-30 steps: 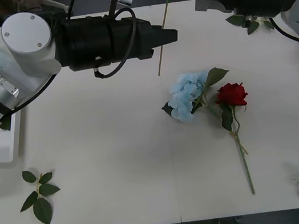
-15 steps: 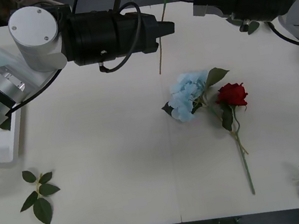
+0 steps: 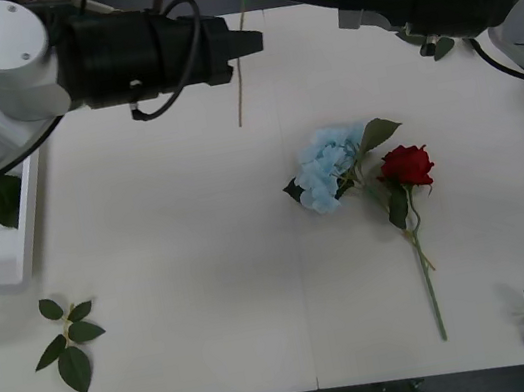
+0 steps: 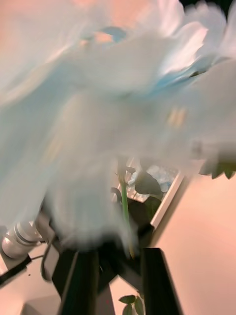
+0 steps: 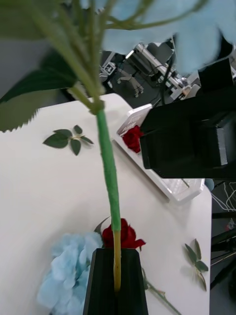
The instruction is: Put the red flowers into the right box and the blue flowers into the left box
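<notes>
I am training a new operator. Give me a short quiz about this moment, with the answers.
1. True or false: the left pincer is shut on the stem of a blue flower.
2. What lies on the middle of the table? A) one blue hydrangea and one red rose; B) two roses; C) nothing.
3. Fill in: the boxed flower in the right box is ___ in colour.
Key: 1 true; 2 A; 3 red.

The front view looks down from above the arms onto the table, taking in its whole width. The left wrist view looks along a held stem, close up, toward the lying blue flower and rose, both shared with the front view. The right wrist view is pressed against blurred, probably blue, petals.
</notes>
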`<action>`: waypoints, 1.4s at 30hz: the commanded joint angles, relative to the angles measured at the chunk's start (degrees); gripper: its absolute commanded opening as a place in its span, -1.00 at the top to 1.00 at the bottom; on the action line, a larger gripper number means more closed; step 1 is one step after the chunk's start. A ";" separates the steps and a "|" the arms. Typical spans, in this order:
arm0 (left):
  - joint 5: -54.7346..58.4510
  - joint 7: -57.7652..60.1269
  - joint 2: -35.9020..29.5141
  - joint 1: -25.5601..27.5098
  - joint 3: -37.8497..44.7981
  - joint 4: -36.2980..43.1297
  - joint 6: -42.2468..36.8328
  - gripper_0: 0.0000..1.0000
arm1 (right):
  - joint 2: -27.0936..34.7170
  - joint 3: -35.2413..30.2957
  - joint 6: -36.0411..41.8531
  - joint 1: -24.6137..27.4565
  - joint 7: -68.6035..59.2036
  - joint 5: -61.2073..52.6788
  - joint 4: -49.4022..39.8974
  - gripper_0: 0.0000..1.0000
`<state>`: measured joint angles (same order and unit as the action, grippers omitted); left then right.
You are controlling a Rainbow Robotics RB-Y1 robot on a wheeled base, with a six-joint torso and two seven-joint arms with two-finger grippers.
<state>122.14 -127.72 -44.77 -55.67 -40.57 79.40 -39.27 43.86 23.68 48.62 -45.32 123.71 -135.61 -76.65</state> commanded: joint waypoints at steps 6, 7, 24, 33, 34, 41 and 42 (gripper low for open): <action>7.85 2.83 -20.70 -1.46 1.28 0.40 -10.92 1.00 | 4.48 0.23 0.60 -1.00 -2.06 1.93 -3.94 -0.83; 8.55 2.83 -23.08 -1.37 1.28 -0.57 -13.12 1.00 | 5.45 0.84 0.60 -1.00 -2.86 1.84 -4.56 -0.83; -29.95 -16.24 -38.19 6.89 1.28 -22.19 -35.97 1.00 | 31.20 17.89 -2.04 6.30 -69.65 40.95 -31.54 -0.82; -35.31 -18.70 -37.05 10.93 1.28 -22.45 -28.58 0.99 | 30.50 17.80 1.39 14.47 -86.97 66.09 -31.01 -0.83; -35.40 -18.96 -37.14 10.93 1.28 -22.54 -28.23 0.62 | 30.15 17.80 1.57 15.35 -87.76 68.46 -29.87 -0.82; -33.73 -20.20 -37.49 10.93 1.37 -22.80 -25.95 -0.95 | 25.40 18.24 2.53 17.90 -87.67 78.83 -25.48 -0.82; -33.37 -20.28 -37.58 10.93 1.37 -22.89 -25.68 -0.99 | 24.70 18.24 2.36 17.99 -87.67 79.45 -25.39 -0.82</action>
<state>87.97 -146.03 -80.66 -43.62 -40.42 57.40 -65.78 70.27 42.24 51.58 -26.63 36.08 -57.26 -101.74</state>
